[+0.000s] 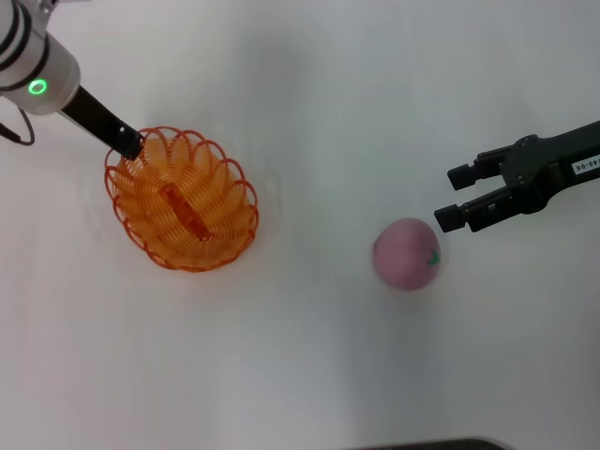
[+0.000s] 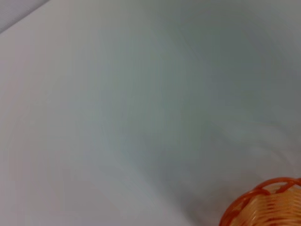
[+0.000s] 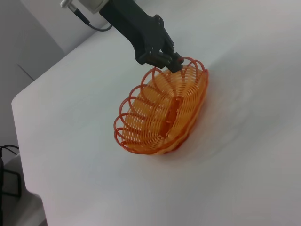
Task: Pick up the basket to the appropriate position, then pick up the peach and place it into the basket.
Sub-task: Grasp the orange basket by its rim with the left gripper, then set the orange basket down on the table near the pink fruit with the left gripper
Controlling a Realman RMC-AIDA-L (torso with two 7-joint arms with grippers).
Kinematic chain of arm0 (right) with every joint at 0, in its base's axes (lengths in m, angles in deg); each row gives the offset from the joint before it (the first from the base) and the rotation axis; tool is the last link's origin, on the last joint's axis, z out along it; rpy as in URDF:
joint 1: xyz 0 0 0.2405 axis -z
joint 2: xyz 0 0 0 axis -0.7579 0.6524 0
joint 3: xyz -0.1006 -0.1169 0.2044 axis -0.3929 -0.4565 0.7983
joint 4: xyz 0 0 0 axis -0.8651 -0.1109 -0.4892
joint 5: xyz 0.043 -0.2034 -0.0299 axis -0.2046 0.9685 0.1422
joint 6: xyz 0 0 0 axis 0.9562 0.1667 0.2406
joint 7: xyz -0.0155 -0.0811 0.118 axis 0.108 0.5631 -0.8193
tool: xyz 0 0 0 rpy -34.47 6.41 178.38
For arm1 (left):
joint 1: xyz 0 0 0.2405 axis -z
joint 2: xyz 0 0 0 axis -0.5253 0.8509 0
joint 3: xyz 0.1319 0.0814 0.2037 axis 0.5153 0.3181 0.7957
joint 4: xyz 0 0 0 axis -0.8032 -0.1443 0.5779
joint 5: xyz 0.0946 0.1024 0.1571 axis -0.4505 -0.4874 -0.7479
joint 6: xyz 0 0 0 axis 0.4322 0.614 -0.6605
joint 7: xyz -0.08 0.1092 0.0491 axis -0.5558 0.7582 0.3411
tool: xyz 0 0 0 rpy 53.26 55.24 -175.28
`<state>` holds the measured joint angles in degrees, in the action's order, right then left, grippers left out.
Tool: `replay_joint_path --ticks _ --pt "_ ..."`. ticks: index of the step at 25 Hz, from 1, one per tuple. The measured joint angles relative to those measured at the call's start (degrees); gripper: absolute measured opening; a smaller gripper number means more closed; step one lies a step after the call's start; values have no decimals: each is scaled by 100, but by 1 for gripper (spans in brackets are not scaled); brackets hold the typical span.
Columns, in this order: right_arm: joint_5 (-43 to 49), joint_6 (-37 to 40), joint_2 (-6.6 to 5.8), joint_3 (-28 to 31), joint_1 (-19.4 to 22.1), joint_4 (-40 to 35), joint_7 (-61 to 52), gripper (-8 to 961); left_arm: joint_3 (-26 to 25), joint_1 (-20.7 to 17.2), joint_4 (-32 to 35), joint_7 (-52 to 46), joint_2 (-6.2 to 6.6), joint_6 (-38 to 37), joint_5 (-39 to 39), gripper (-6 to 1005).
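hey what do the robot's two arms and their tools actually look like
The left arm is white and rounded with black bands, a glowing green ring light and a thin black cable, ending in a slim black left tool. The right arm is black and angular, with a small white printed label, and the right tool has two blocky black fingers.

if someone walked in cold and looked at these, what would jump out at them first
The bright orange wire basket stands out on the white table, toward the robot's left, with the left gripper pinching its scalloped rim at the far edge. Next comes the pink peach, lying alone right of the basket. The right gripper hangs open just beside it, fingers pointing toward it but not touching.
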<state>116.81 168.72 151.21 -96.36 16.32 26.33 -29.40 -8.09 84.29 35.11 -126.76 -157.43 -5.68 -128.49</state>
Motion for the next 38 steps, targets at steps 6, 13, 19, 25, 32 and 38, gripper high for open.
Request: replay_joint_path --ticks 6,13,19,25,32,38 --pt "0 1 0 12 -14 0 0 952 -815 4 411 -28 -17 -590 156 110" --pt "-1 3 -1 27 -18 0 0 952 -2602 -104 451 -239 180 -1185 669 52" --pt "-3 3 0 39 -17 0 0 952 -3117 -738 445 -525 230 -1260 1293 43" --pt "-20 -2 -1 36 -17 -1 1 951 -3388 -1589 441 -628 -28 -1029 2085 46" --pt "-27 -11 0 16 -38 -21 8 951 -3400 -2179 484 -694 -228 -986 2459 50" --pt "-25 -15 3 35 -52 -9 4 951 -3368 -2296 520 -690 -213 -1453 2429 181"
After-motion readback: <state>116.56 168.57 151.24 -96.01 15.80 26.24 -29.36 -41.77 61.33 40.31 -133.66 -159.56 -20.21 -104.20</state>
